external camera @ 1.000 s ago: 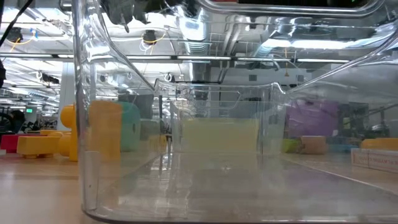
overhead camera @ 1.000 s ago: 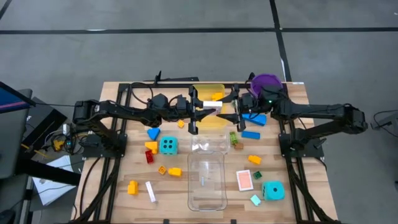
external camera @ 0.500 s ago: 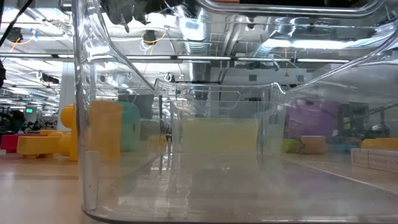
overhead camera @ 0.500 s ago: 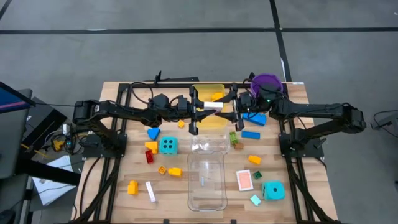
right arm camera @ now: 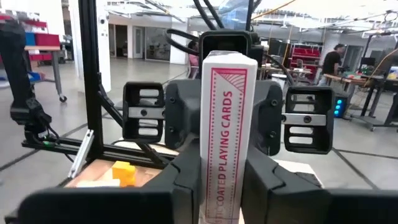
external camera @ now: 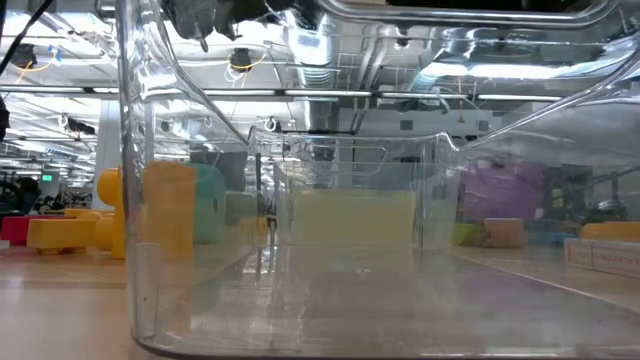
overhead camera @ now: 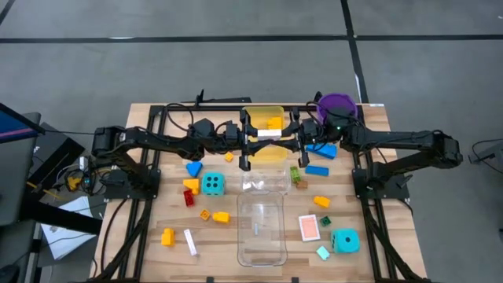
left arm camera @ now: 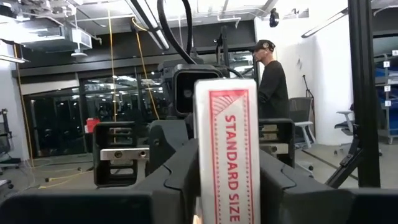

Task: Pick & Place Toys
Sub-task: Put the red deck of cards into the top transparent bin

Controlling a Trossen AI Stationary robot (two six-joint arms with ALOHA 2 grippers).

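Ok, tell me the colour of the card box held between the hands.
White with red print, the card box; clearest in the right wrist view.

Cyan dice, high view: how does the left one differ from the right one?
The left cyan die sits mid-table beside the red and yellow bricks; the right cyan die sits near the front edge, by the pink-backed card. The left die's top shows four dots; the right die's top shows several. Both are cyan with black dots, resting free on the table.
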